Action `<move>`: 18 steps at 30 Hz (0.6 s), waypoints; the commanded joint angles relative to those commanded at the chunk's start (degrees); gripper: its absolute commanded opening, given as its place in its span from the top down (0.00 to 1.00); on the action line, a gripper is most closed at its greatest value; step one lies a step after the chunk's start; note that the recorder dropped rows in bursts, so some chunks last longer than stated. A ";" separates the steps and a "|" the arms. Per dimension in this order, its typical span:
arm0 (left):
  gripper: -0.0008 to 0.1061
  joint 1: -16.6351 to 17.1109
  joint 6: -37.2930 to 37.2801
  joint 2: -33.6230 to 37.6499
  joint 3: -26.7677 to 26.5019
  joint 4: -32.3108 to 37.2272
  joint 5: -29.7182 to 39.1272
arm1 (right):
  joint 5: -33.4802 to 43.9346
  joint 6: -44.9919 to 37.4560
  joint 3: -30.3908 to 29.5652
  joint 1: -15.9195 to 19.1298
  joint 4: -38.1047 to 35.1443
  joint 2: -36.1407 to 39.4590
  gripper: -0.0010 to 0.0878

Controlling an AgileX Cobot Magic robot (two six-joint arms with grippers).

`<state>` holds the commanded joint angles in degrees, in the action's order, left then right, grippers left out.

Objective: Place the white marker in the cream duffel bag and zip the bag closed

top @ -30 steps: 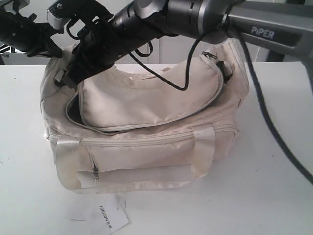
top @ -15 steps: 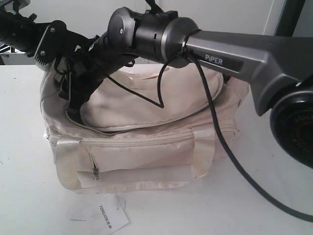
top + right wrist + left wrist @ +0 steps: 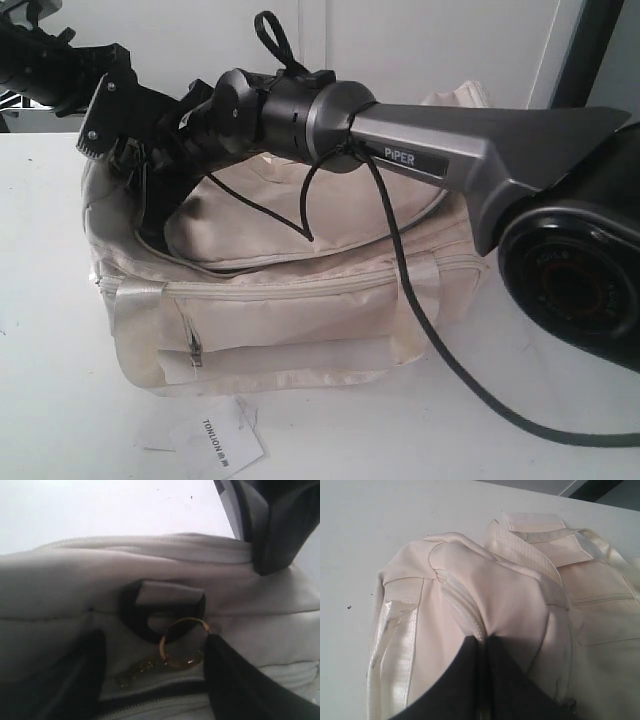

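The cream duffel bag [image 3: 300, 300] stands on the white table, its curved top flap [image 3: 250, 225] lying down with a dark gap at the left end. My left gripper [image 3: 482, 641] is shut on the zip seam of the bag's left end [image 3: 105, 175]. My right gripper [image 3: 154, 645] reaches across to that same end [image 3: 160, 195] and stands open. Between its fingers [image 3: 240, 680] lie a gold ring pull [image 3: 182, 640] with a short chain, and a black strap ring [image 3: 135, 617]. The white marker is not in view.
A white paper tag [image 3: 215, 440] with printed text lies on the table in front of the bag. The right arm's grey link [image 3: 470, 150] and its black cable [image 3: 420, 320] cross over the bag's top. The front zip pocket [image 3: 280, 290] is zipped.
The right arm has swung lower over the bag, its gripper settling at the left end by the zip. The left gripper keeps its hold there.
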<state>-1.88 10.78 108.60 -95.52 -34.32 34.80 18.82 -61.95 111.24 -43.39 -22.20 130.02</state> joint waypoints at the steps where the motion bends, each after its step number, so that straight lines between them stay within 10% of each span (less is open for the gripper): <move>1: 0.99 0.00 0.00 0.00 0.00 0.00 0.00 | -0.46 0.00 0.00 0.00 0.00 0.24 0.39; 9: 0.99 0.00 0.00 0.00 0.00 0.00 0.00 | -3.00 1.10 0.00 0.00 -0.18 0.31 0.99; 18: 0.99 0.00 0.00 0.00 0.00 0.11 -0.03 | 2.06 7.08 0.00 0.00 0.18 -1.89 0.99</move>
<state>-1.88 10.78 108.60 -95.52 -34.21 34.77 20.88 -54.87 111.24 -43.39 -22.02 128.13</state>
